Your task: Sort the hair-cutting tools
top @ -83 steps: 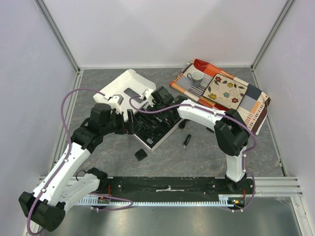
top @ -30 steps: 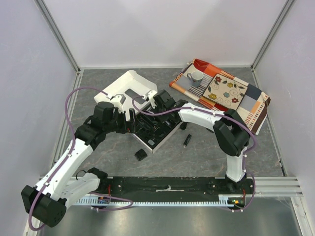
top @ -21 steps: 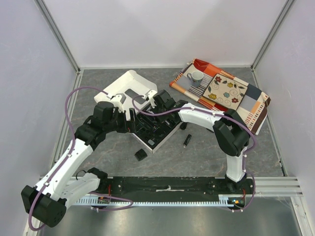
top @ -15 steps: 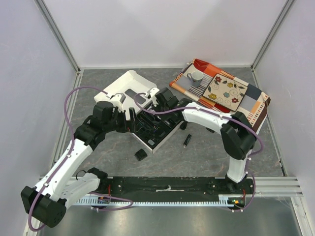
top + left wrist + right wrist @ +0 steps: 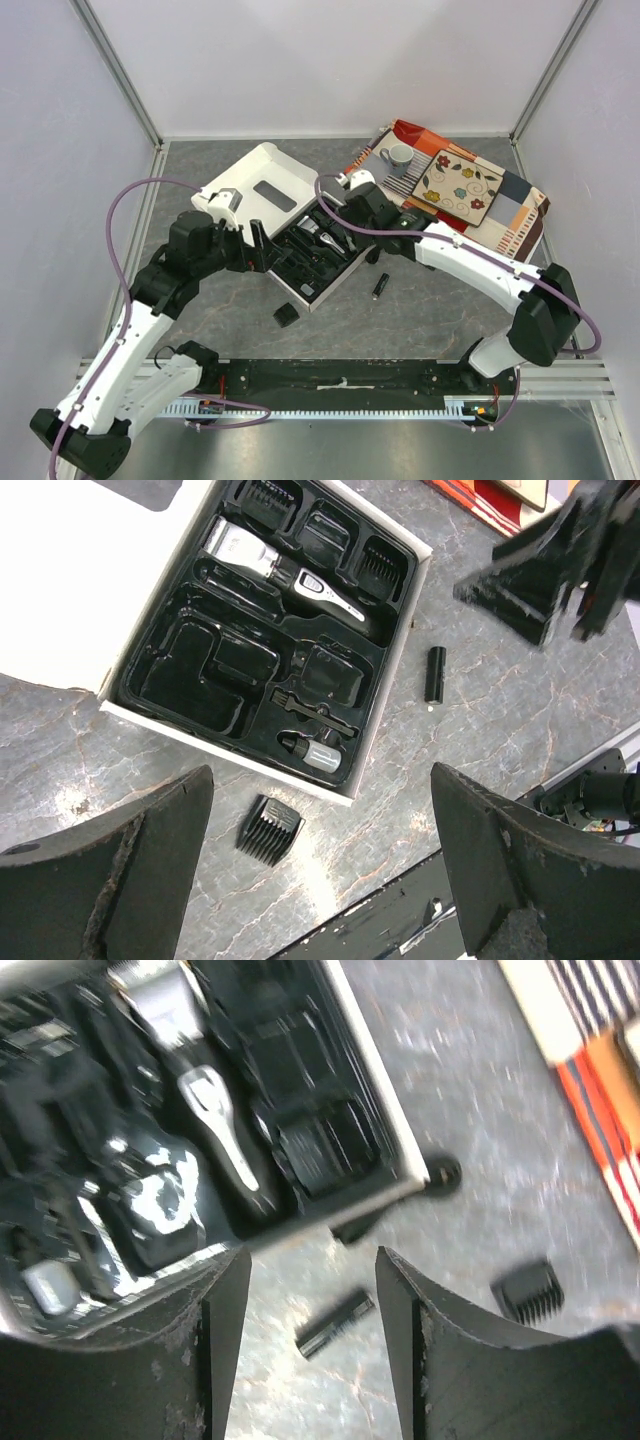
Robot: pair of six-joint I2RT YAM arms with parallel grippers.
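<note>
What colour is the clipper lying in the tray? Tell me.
Silver and black clipper; clearest in the left wrist view.

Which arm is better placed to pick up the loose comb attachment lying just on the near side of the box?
Likely left. The comb attachment sits between the fingers of the open left tool in its wrist view; the right tool hangs by the box's far side.

A grey, marble-veined bench point(image 5: 420, 320) fills the floor of a plain enclosure. The back wall point(image 5: 330, 60), left wall point(image 5: 50, 200) and right wall point(image 5: 600, 150) are pale matte panels, joined at the corners by aluminium posts point(image 5: 115, 70). The light is soft and even.
</note>
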